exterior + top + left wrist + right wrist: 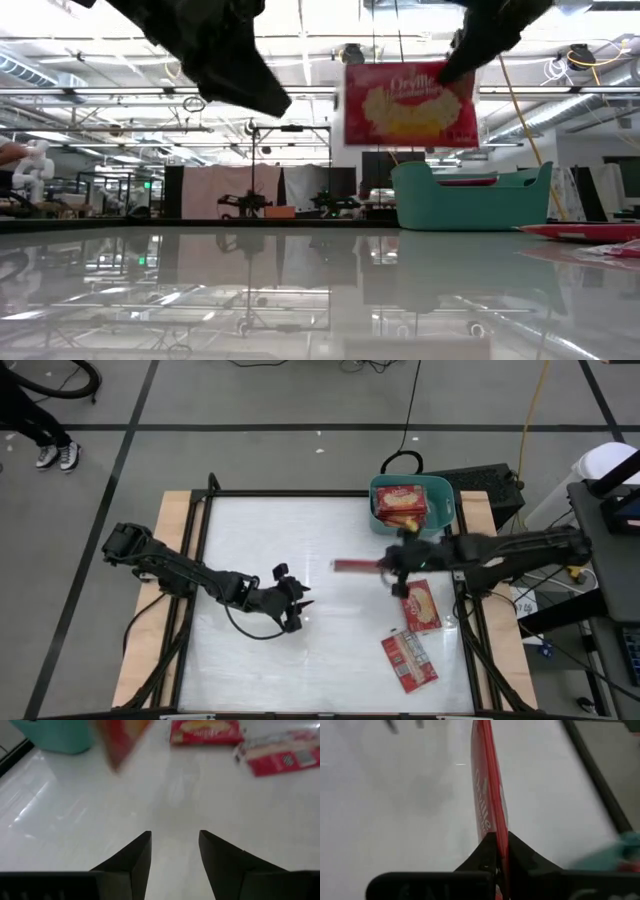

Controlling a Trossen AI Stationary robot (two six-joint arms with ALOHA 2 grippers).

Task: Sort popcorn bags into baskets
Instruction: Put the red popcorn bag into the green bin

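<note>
High view: the right gripper (pixel 392 567) is clamped on a popcorn bag (pixel 355 566), carried edge-on above the table (pixel 260 550), with the basket (pixel 440 510) at 1 o'clock, apparently its destination. Left wrist view: the left gripper (pixel 175 845) is part-open and empty. Right wrist view: the packet hangs vertically because only its edge is pinched.

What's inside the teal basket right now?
The teal basket holds at least one red popcorn bag, picture side up, lying flat on top. More red packets beneath it are partly covered, so the count inside can't be told.
</note>
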